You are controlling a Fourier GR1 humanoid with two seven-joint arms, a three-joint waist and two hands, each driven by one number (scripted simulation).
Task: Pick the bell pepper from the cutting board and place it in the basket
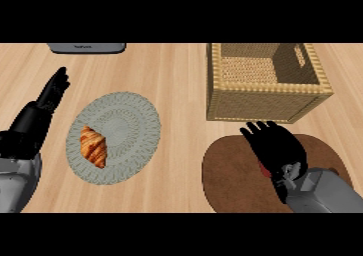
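fingers point(259, 131) of right hand point(276, 150) curled over mostly hidden bell pepper point(266, 171)

Kitchen: wooden counter point(176, 75), croissant point(93, 146), wicker basket point(265, 95).

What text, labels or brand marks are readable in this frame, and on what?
Grey appliance at the top edge: a small dark mark on its front, too blurred to read.
Basket, placemat, croissant, cutting board: no text on any of them.
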